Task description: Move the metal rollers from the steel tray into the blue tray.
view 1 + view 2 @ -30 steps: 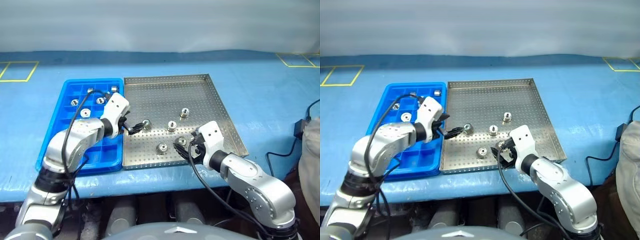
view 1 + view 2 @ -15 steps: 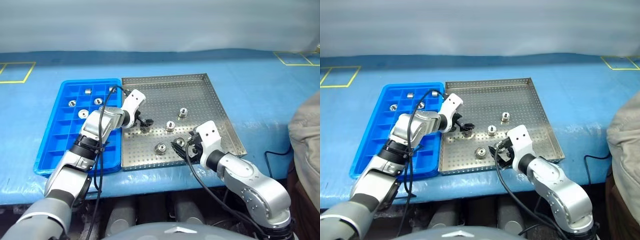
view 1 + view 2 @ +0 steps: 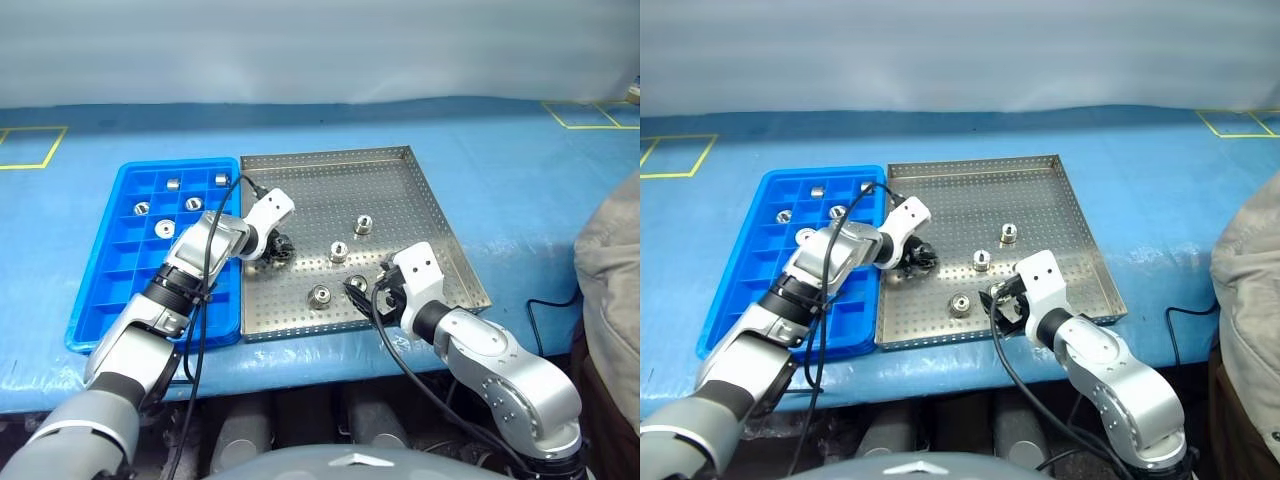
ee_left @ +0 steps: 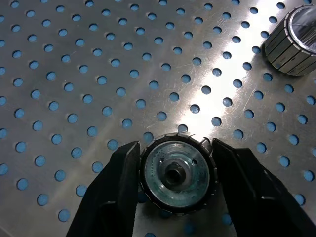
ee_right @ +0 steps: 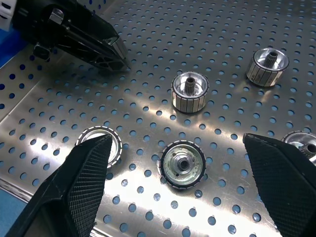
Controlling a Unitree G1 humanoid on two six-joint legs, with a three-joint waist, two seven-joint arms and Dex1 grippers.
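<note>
Left gripper point(image 4: 175, 170) has its two black fingers point(image 4: 111, 197) pressed against opposite sides of one metal roller point(image 4: 175, 173), which sits on the perforated floor of the steel tray point(image 3: 400, 190), on the side nearest the blue tray point(image 3: 110, 290). The roller looks centred between the pads, so the grip seems sound. The lift should go straight up, to clear the steel tray's raised rim before swinging across. Tilting the wrist risks the ridged roller slipping out.

Within the steel tray, another roller point(image 4: 292, 42) lies near the gripped one but apart from it, so nothing should snag. Four more rollers point(image 5: 181, 164) rest toward the tray's near edge and middle. Right gripper point(image 5: 177, 182) hovers over that near group with its fingers spread wide, holding nothing. It stands well clear of the path toward the blue tray.

Five rollers point(image 3: 164, 227) occupy compartments at the blue tray's far end. Any free square beside them would suit. Lower the roller fully into a cell before letting go, so it cannot bounce across the dividers.
</note>
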